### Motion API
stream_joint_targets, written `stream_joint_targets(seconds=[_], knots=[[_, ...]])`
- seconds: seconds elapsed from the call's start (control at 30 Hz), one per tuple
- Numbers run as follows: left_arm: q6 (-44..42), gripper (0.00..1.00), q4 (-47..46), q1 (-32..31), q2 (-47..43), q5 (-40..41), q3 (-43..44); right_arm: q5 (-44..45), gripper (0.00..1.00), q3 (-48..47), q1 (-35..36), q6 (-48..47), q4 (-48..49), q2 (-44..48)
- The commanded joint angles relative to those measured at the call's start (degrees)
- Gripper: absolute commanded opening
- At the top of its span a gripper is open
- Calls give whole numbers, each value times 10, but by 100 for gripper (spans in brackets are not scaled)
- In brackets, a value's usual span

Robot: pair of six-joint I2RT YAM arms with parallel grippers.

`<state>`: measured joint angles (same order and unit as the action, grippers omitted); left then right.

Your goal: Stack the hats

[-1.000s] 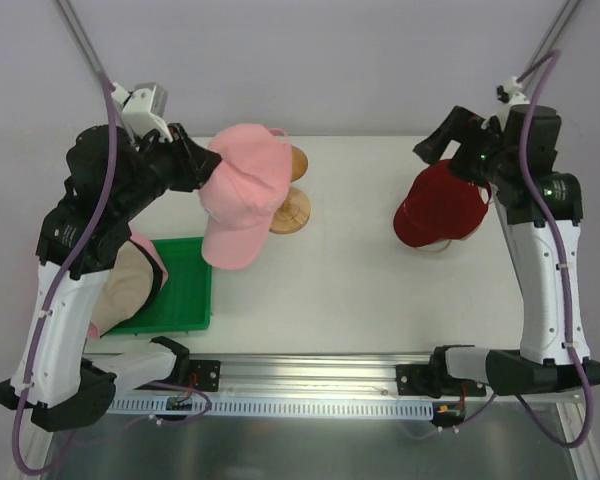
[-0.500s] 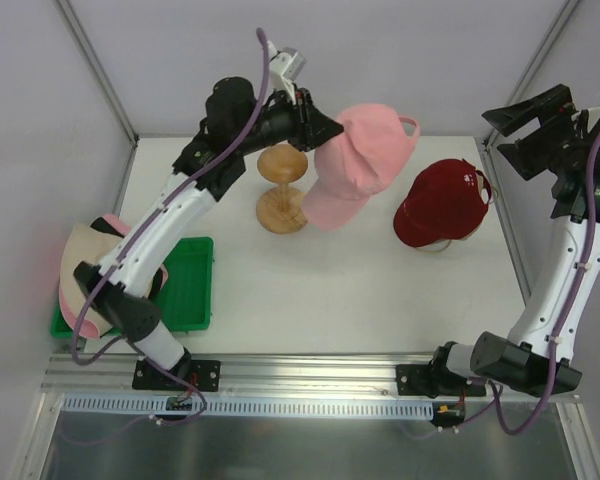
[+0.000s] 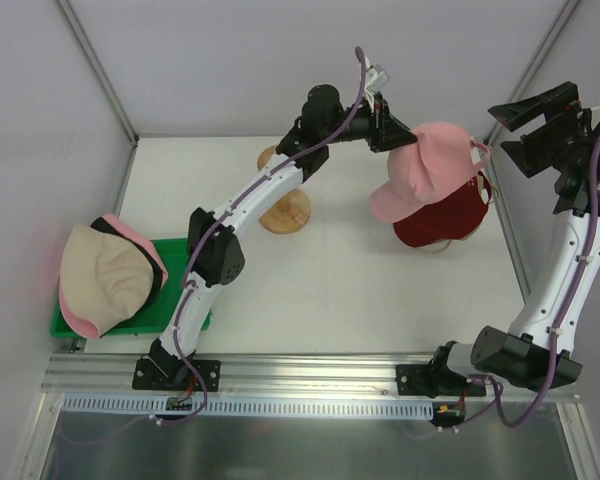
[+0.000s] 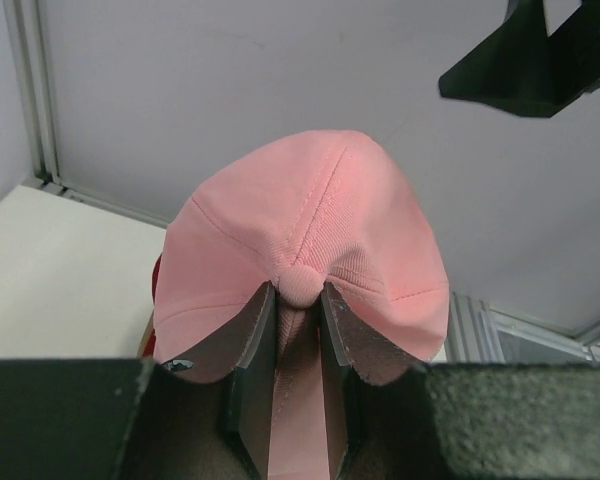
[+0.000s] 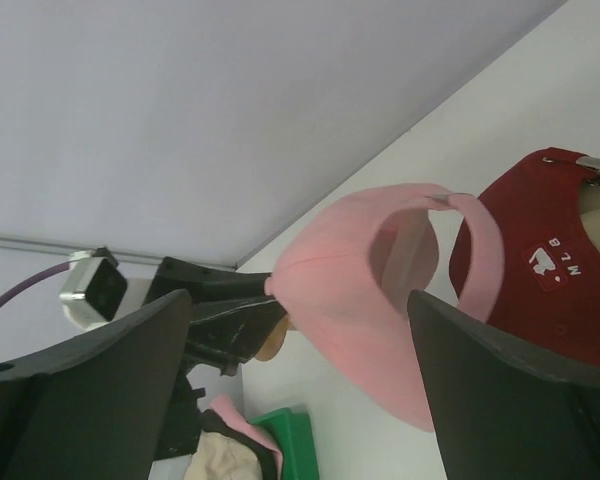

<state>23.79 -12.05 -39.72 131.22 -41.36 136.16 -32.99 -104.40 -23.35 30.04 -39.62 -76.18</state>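
Well, your left hand (image 4: 295, 295) is pinched nearly closed on the crown of the pink cap (image 3: 430, 165). The cap hangs over the red cap (image 3: 445, 220) at the far right of the table (image 3: 330, 290), hiding much of it, and you cannot tell whether the two touch. Your right hand (image 3: 530, 128) stands wide open and empty beside them, its arm cut off by the frame edge.

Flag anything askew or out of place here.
The pink fabric baseball cap hangs tilted over the red baseball cap, pinched at its crown by the left fingers, not seated. The beige bucket hat sprawls over the green plastic tray's left end.
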Motion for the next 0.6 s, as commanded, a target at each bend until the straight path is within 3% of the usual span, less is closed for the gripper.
stream_joint_targets(seconds=[0.0,0.57], knots=[[31,0,-116,-5,21,-44,25,-5,95,-22,-6,17,28,-3],[-36,0,-111,-47,83,2,24,24,94,24,16,-9,38,-13]])
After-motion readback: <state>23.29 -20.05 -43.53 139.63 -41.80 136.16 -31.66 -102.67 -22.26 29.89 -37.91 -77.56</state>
